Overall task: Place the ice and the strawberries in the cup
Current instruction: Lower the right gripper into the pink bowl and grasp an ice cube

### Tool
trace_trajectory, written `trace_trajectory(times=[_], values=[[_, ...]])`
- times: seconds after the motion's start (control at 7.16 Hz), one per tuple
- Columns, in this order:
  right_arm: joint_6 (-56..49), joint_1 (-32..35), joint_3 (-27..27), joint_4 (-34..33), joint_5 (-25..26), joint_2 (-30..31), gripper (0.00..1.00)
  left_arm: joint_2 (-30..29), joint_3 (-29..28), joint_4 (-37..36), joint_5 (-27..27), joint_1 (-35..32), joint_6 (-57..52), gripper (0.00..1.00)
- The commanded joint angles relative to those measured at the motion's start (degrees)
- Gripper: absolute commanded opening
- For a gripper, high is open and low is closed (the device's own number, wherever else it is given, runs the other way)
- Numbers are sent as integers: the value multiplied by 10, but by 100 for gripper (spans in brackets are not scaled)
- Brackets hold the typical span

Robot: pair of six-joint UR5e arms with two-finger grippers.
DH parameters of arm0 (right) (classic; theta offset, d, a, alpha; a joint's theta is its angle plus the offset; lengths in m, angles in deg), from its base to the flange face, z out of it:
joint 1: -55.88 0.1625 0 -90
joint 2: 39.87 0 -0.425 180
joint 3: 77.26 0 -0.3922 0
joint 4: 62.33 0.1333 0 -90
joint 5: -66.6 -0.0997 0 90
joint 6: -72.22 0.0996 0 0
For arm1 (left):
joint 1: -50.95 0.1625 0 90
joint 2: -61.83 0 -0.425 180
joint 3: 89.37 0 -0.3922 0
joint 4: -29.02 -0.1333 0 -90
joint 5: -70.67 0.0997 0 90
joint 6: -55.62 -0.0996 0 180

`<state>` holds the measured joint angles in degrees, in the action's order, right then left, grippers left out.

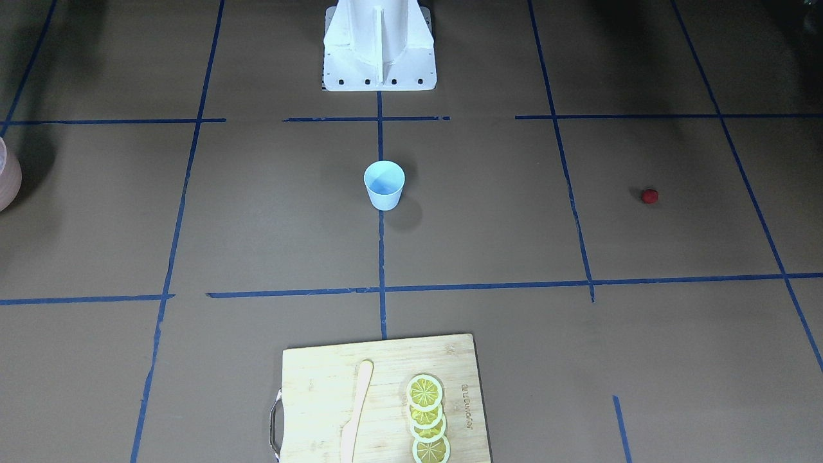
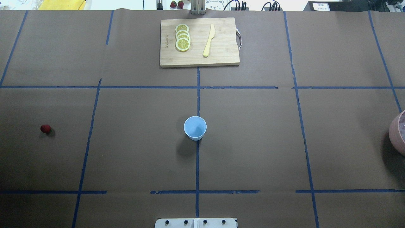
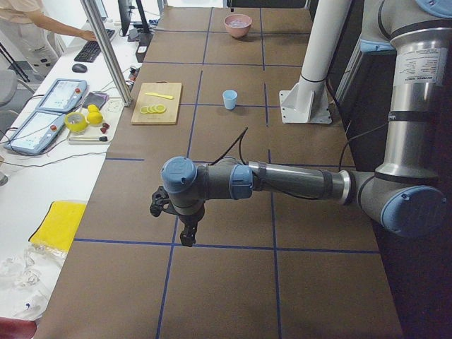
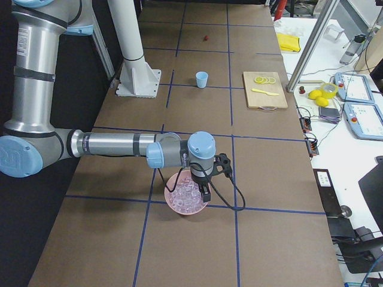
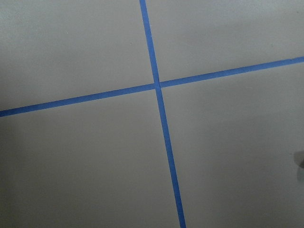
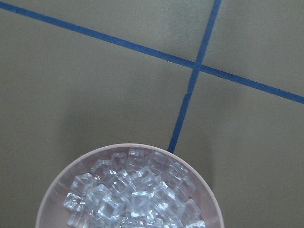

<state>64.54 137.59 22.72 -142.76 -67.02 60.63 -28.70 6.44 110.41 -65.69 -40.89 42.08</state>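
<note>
The light blue cup (image 2: 195,128) stands upright and empty at the table's middle; it also shows in the front view (image 1: 384,185). One dark red strawberry (image 2: 45,128) lies on the paper far to the cup's left. The ice (image 6: 133,194) is a heap of clear cubes in a pink bowl (image 6: 128,147) at the table's right end. My right gripper (image 4: 205,194) hangs just over that bowl. My left gripper (image 3: 187,236) hangs over a tape crossing at the left end. I cannot tell whether either gripper is open or shut; no fingers show in the wrist views.
A wooden cutting board (image 2: 221,53) at the far side carries several lemon slices (image 2: 183,37) and a pale knife (image 2: 208,40). The pink bowl's edge (image 2: 397,133) shows at the right border. Blue tape lines grid the brown paper. The robot's base (image 1: 379,51) stands on the near side of the cup.
</note>
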Motion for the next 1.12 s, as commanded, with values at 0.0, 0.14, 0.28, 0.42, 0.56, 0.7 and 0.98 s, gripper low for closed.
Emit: trace_trajectory(times=[0.0,0.14,0.28,0.42,0.56,0.7,0.98], values=[[10,-28,-37,49,0,0,100,0,1,0,0,0,0,100],[37,-40,-37,52,-1,0,99,1,3,0,0,0,0,100],[41,-56,-38,52,3,0,99,1,3,0,0,0,0,100],[41,-65,-38,52,7,0,98,0,3,0,0,0,0,100],[41,-68,-38,52,13,0,98,1,3,0,0,0,0,100],[41,-71,-39,51,23,0,97,1,4,0,0,0,0,100],[40,-75,-52,51,32,0,93,2,5,0,0,0,0,100]])
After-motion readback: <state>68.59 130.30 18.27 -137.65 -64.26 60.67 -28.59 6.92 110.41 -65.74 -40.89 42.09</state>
